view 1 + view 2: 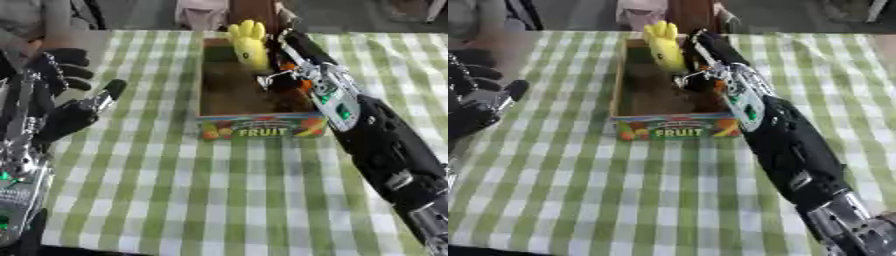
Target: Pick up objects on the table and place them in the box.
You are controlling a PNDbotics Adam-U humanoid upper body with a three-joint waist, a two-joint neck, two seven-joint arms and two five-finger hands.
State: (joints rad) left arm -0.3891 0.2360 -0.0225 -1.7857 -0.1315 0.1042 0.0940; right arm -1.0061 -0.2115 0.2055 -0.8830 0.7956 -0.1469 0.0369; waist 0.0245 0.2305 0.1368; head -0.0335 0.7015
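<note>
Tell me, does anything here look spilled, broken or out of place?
Nothing looks spilled or broken. The only odd sight is the yellow object, standing tall above the far end of the fruit box rather than lying inside. The right hand reaches into the box beside it; the left hand is held up at the table's left edge.

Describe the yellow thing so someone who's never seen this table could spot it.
On the green-and-white checked tablecloth stands a cardboard box marked FRUIT. At its far end, by the right hand, is the yellow object, the only bright yellow thing there.
</note>
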